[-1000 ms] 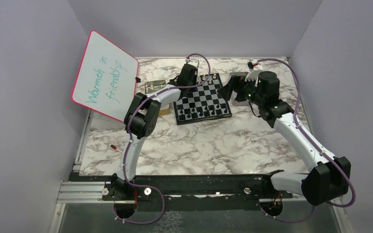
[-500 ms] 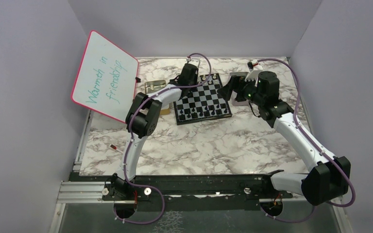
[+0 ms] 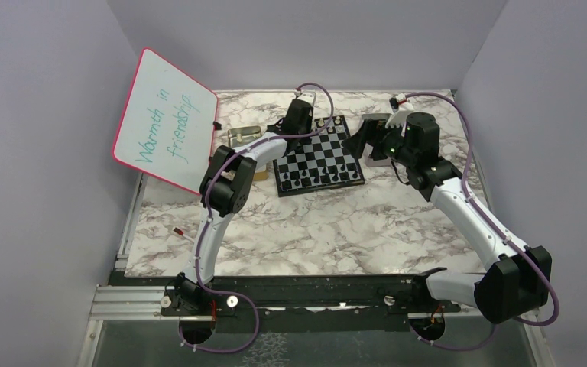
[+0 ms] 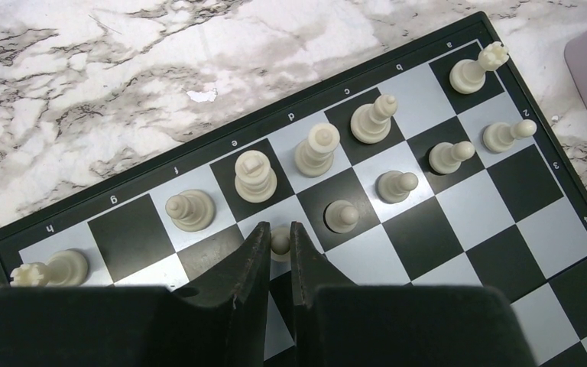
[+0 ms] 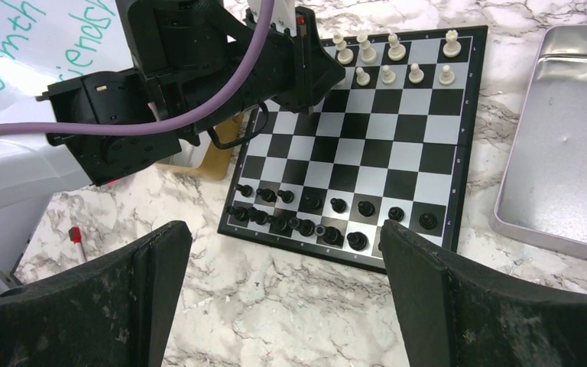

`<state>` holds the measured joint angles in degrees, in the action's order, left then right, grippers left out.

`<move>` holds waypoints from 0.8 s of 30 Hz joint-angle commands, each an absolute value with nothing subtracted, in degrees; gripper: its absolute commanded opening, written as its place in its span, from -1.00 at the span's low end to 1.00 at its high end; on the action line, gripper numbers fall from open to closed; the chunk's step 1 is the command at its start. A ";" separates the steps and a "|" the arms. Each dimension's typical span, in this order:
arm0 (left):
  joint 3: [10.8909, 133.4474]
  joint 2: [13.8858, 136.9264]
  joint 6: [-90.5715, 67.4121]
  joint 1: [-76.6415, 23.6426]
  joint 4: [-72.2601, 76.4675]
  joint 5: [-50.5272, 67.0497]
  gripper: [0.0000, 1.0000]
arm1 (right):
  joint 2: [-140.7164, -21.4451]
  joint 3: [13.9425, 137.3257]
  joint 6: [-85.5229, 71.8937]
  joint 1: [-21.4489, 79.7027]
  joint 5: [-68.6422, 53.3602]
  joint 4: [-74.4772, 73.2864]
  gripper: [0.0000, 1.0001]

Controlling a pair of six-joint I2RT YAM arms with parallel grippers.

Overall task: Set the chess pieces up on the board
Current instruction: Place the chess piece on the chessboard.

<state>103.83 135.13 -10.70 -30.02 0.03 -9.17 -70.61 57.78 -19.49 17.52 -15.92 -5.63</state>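
Pinching a small whitish pawn [image 4: 280, 243] between the nearly closed fingers of the left tool [image 4: 279, 228], low over the second row from the far edge of the small black-and-pale checked chessboard [image 4: 474, 202]. Flanked there by other upright whitish pieces [image 4: 317, 149] on the far two rows. Holding nothing in the right tool [image 5: 287, 298], spread fully wide, raised above the white marble-patterned table [image 4: 84, 76] off the board's right side. Crowding the near two rows with black pieces [image 5: 313, 222]. Just right of the board, a shiny rectangular metal tray [image 5: 565, 138].

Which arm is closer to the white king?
Left. The left end effector pinches a white pawn beside the white king; the right end effector hangs open beyond the board's edge.
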 commanded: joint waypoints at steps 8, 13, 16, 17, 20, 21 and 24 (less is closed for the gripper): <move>104.60 135.86 -10.20 -30.21 -0.68 -10.79 -0.43 | -70.40 56.84 -19.86 17.31 -16.36 -3.42 1.00; 104.18 134.64 -10.02 -30.18 -0.89 -10.98 -0.29 | -70.39 56.88 -19.91 17.31 -16.35 -3.26 1.00; 103.81 133.63 -10.02 -30.23 -1.25 -10.60 -0.24 | -70.39 56.91 -19.95 17.34 -16.43 -3.25 1.00; 103.21 133.07 -10.06 -30.23 -1.29 -10.48 -0.24 | -70.33 56.91 -19.95 17.32 -16.42 -3.32 1.00; 102.06 131.12 -10.17 -30.23 -1.32 -10.01 -0.24 | -70.38 56.92 -20.03 17.31 -16.45 -3.25 1.00; 101.71 130.46 -10.28 -30.23 -1.35 -9.75 -0.23 | -70.40 57.14 -20.04 17.31 -16.57 -3.32 1.00; 100.92 128.44 -10.28 -30.23 -1.58 -9.24 -0.23 | -70.41 57.59 -20.06 17.31 -16.92 -3.99 1.00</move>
